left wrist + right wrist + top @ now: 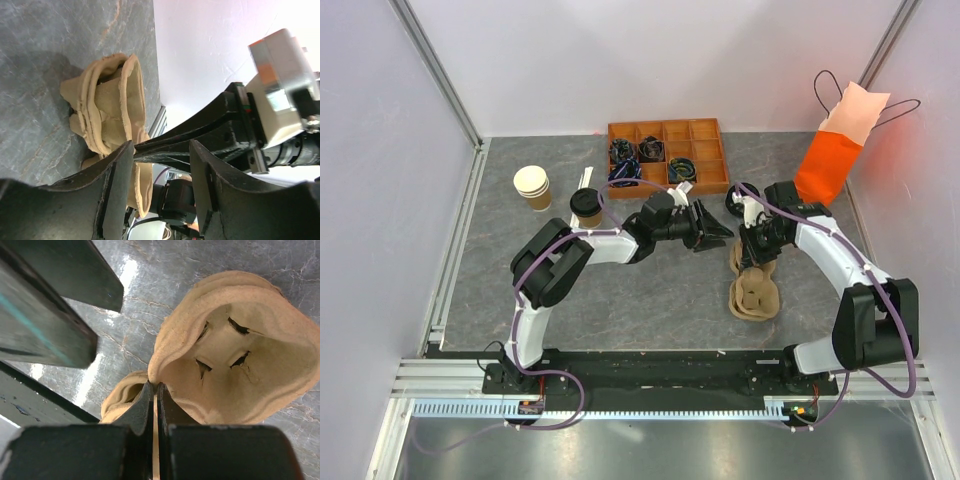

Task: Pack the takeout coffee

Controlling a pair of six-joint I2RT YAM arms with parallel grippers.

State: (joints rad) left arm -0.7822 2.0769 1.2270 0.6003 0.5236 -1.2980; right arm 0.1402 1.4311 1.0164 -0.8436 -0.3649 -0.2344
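The takeout coffee point(586, 206), a tan paper cup with a black lid, stands on the table left of centre, behind my left arm. My left gripper point(715, 232) is open and empty in the middle of the table; in its wrist view point(160, 160) it faces the right arm's fingers. My right gripper point(752, 260) is shut on the rim of a tan pulp cup carrier point(755, 293). The right wrist view shows the jaws point(156, 390) pinching the carrier's edge point(235, 350). The carrier also shows tilted up in the left wrist view point(110, 107).
A stack of lidless tan cups point(532, 186) stands far left. A wooden divided tray point(705, 130) with dark items is at the back. An orange paper bag point(832, 158) stands at the back right. A black camera sits on the right wrist.
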